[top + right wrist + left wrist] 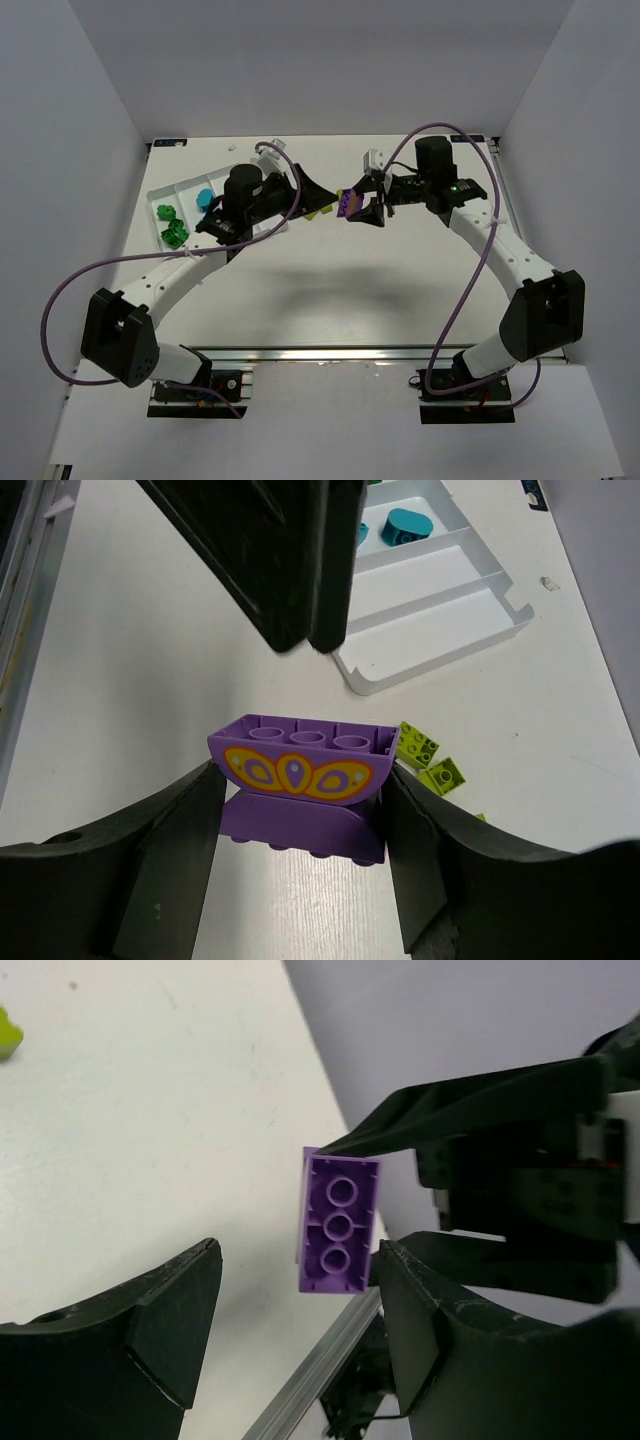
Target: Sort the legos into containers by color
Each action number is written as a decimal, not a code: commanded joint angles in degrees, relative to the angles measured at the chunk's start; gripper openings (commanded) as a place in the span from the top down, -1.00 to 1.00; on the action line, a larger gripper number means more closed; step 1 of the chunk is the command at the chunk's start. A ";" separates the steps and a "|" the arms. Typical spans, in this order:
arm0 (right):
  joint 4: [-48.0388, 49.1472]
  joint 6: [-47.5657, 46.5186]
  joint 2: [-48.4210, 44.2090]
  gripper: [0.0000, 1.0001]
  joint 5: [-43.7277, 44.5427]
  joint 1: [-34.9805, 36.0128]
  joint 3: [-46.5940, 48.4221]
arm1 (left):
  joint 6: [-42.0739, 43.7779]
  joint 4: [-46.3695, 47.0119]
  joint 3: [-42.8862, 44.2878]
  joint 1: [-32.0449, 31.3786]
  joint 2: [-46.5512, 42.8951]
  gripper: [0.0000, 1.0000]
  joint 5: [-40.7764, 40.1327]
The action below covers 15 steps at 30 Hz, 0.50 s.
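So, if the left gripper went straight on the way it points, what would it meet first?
The purple brick, held in the right gripper just ahead of the open left gripper. Depth is hard to judge, but nothing shows between.

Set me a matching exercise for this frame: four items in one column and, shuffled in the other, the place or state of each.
1. purple brick
2. dark green bricks
3. yellow-green bricks
4. left gripper

A. lying on the table beside the white tray
B. open
C. inside a compartment of the white tray
D. clamped in the right gripper

Pairs: 1-D, 2-C, 3-A, 4-B
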 commanded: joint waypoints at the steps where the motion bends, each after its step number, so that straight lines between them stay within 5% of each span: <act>1: -5.56 -8.57 -2.06 1.00 1.69 1.90 3.24 | 5.97 -7.47 3.47 -1.31 1.02 -0.47 -0.35; 15: -7.68 -10.94 -0.92 1.00 2.65 5.33 3.86 | 6.06 -2.38 1.45 -3.77 1.99 -0.43 4.57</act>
